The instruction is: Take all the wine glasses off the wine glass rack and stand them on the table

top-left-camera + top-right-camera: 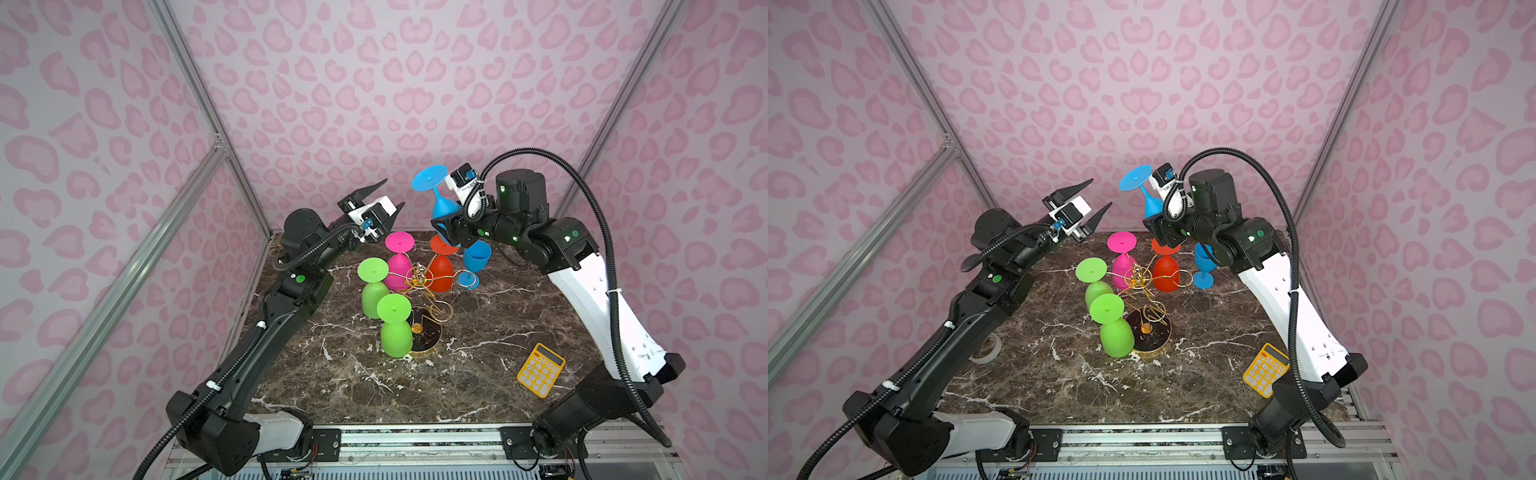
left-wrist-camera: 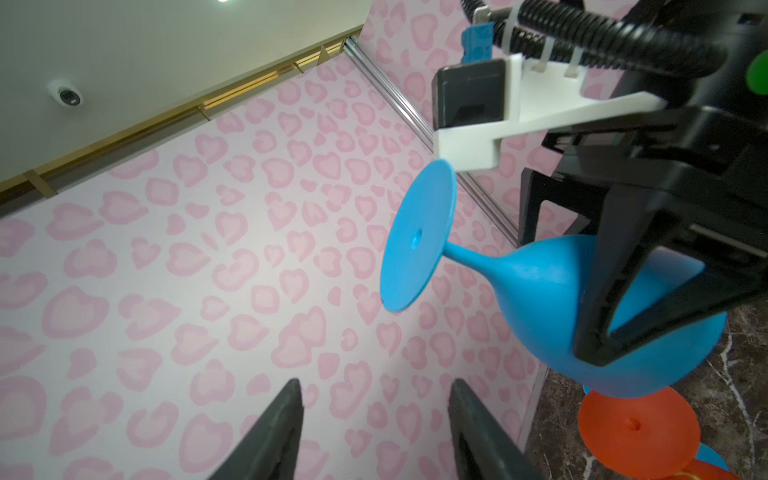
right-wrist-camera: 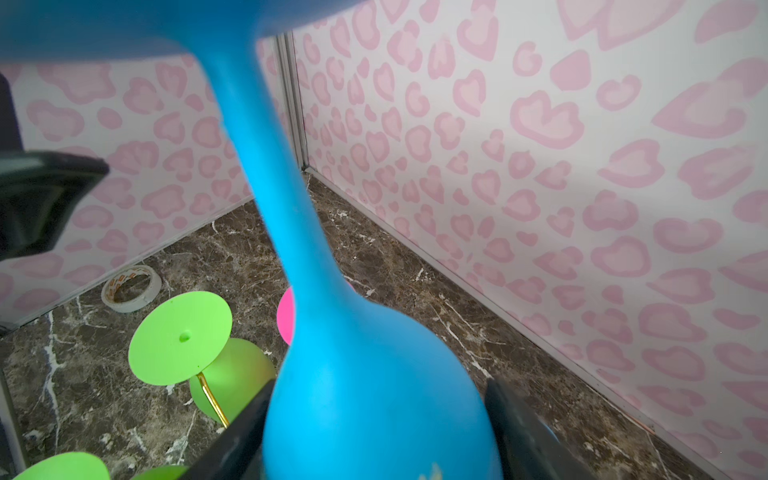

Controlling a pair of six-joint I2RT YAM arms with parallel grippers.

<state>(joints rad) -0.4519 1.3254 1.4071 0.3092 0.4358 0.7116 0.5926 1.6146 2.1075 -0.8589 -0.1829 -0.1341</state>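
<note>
top views both look down on the marble table (image 1: 478, 374), with the wine glass rack (image 1: 417, 277) near its middle on a round black base (image 1: 430, 338). well to the left of the rack a tape roll (image 1: 986, 350) lies flat on the table. the left gripper (image 1: 393, 193) hangs in the air above and left of the rack, its jaws spread and empty. the left wrist view shows its fingertips (image 2: 286, 415) apart with only the wall between them.

on the rack's left side the far green glass (image 1: 374, 291) hangs upside down. the near green glass (image 1: 395, 328) hangs the same way just in front of it and covers part of the base. the pink glass (image 1: 398, 270) hangs upside down at the rack's far left, and the red glass (image 1: 441, 272) at its far right.

the blue wine glass (image 1: 441, 203) is off the rack, in the air above and behind the rack's right side, foot uppermost. the right gripper (image 1: 445, 222) is clamped on its bowl. the right wrist view shows the fingers (image 3: 511, 415) pressed against either side of the bowl. a second blue glass (image 1: 477, 255) stands upright on the table just right of the rack; whether it touches the nearest wire loop i cannot tell. the yellow calculator (image 1: 540, 370) lies well to the rack's right, nearer the front edge.
</note>
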